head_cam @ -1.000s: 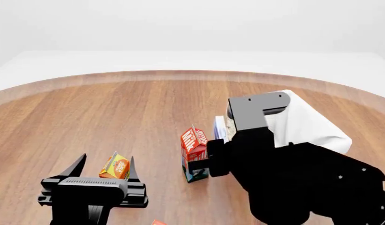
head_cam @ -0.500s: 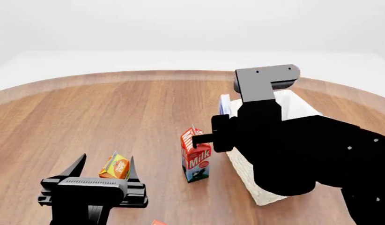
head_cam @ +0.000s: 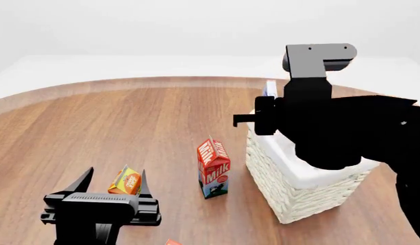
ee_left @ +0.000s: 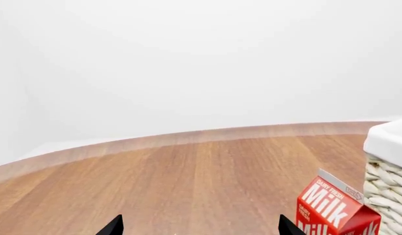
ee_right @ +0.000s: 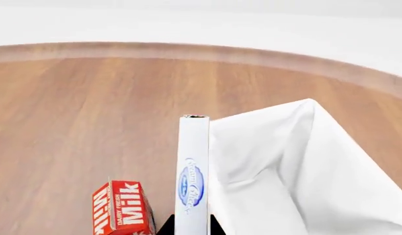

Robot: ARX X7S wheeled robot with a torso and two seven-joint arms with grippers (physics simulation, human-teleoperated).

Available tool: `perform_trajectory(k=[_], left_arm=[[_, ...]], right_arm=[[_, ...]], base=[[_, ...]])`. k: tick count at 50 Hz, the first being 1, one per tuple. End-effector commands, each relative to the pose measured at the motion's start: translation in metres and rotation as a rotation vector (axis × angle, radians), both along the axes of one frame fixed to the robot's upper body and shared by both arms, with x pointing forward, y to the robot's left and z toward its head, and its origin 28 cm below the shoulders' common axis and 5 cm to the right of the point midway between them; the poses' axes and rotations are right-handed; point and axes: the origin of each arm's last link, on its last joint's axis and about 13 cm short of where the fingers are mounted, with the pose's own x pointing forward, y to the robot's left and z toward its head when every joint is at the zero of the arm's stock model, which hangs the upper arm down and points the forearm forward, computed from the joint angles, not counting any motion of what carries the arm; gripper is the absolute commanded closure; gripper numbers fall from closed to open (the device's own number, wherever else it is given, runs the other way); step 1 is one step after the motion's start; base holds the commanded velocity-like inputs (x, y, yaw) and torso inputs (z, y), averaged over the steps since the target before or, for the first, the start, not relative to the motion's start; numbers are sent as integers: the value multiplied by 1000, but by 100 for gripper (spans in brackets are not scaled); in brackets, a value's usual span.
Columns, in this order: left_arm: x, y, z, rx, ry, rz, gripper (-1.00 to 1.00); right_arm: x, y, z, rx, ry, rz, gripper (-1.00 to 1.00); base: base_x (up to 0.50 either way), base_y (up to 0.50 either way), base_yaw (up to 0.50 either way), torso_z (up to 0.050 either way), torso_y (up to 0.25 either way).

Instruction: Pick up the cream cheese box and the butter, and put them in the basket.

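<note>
The right end effector (ee_right: 191, 226), gripping the cream cheese box (ee_right: 193, 176), has risen over the basket (head_cam: 299, 196), ready for release; the left end effector (head_cam: 113, 179) stays open.

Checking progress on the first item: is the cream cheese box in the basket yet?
Not yet. The cream cheese box is held on edge in the right gripper, above the basket rim.
</note>
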Motion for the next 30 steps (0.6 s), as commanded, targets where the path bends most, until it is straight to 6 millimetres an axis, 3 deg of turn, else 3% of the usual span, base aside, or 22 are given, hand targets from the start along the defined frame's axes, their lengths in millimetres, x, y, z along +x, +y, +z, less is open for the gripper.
perform_trajectory(k=[1, 18, 30], left_arm=[[0, 0, 0, -1, -2, 1, -100], [0, 0, 1, 0, -1, 1, -100], [0, 0, 1, 1, -1, 0, -100]], right_arm=[[16, -18, 8, -5, -18, -80, 100], [41, -36, -2, -16, 33, -162, 100], [56, -41, -20, -21, 117, -176, 100]], base=[[0, 0, 0, 0, 10], [0, 0, 0, 0, 1], [0, 0, 0, 1, 0]])
